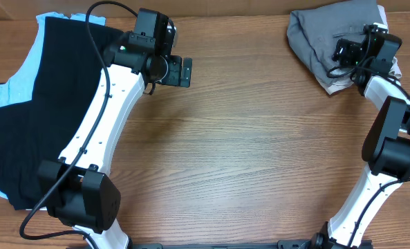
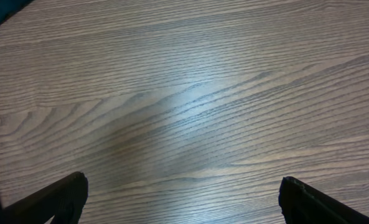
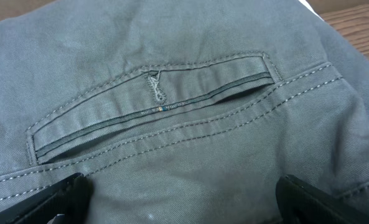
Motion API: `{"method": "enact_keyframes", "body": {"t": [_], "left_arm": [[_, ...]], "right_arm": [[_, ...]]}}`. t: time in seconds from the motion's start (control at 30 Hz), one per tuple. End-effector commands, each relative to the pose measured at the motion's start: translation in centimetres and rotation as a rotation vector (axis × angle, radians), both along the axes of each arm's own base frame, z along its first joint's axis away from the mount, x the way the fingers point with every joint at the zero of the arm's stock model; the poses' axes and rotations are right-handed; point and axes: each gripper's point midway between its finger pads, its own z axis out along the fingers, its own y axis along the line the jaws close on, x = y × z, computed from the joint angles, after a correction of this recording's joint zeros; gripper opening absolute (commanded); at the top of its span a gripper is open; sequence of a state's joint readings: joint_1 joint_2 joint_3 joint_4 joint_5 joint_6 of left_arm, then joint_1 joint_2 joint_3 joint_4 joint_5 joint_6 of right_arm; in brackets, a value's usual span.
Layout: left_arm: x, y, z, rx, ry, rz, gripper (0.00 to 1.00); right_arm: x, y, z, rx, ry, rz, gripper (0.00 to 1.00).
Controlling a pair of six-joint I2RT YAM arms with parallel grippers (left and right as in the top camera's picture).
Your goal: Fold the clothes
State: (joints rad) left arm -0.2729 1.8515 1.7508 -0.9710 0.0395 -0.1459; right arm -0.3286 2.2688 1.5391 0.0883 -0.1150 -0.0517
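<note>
Grey woven shorts point(image 1: 325, 41) — one pair, folded flat at about 1 o'clock on the wooden table point(image 1: 246, 138), against the far edge; a whitish edge shows at their near corner. Right gripper point(image 1: 344, 50) — set over the middle of the shorts. In the right wrist view its two dark fingers point(image 3: 53, 199) stand wide apart at the bottom corners with nothing clamped between them and the cloth spread below; whether the tips touch the cloth cannot be told. Welt pocket point(image 3: 153, 106) — runs slantwise across that view, stitched all round, with a small tack of thread near its middle. Left gripper point(image 1: 180, 71) — at about 11 o'clock, over bare wood, well apart from the shorts; jaws wide open and empty, wood grain plain between them. Black T-shirt point(image 1: 39, 104) — spread flat at 9 o'clock, partly under the left arm, lying on a pale blue cloth point(image 1: 7, 93) whose edge shows along its left side.
</note>
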Motion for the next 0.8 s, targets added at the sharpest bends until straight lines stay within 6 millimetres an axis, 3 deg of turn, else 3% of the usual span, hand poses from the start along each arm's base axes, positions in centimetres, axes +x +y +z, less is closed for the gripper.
{"method": "enact_keyframes", "body": {"t": [0.0,0.1,0.17,0.23,0.33,0.37,0.43,0.6,0.77], "left_arm": [[-0.2,0.2,-0.3,0.021,-0.001,-0.008,1.0],[-0.2,0.2,-0.3,0.021,-0.001,-0.008,1.0],[-0.2,0.2,-0.3,0.021,-0.001,-0.009,1.0],[-0.2,0.2,-0.3,0.021,-0.001,-0.009,1.0],[-0.2,0.2,-0.3,0.021,-0.001,-0.008,1.0],[-0.2,0.2,-0.3,0.021,-0.001,-0.009,1.0],[-0.2,0.2,-0.3,0.021,-0.001,-0.008,1.0],[-0.2,0.2,-0.3,0.021,-0.001,-0.009,1.0],[-0.2,0.2,-0.3,0.021,-0.001,-0.009,1.0]], "right_arm": [[-0.5,-1.3,1.3,0.002,-0.007,-0.059,1.0],[-0.6,-1.0,8.5,0.013,-0.121,-0.069,1.0],[-1.1,0.1,14.7,0.015,-0.225,-0.028,1.0],[-2.4,2.1,22.1,-0.004,-0.35,0.034,1.0],[-5.6,4.7,31.6,-0.049,-0.515,0.088,1.0],[-7.5,5.9,35.4,-0.07,-0.584,0.11,1.0],[-10.8,7.5,40.7,-0.104,-0.687,0.131,1.0],[-19.3,10.1,50.1,-0.18,-0.891,0.144,1.0],[-25.8,12.1,55.1,-0.231,-1.025,0.152,1.0]]}}
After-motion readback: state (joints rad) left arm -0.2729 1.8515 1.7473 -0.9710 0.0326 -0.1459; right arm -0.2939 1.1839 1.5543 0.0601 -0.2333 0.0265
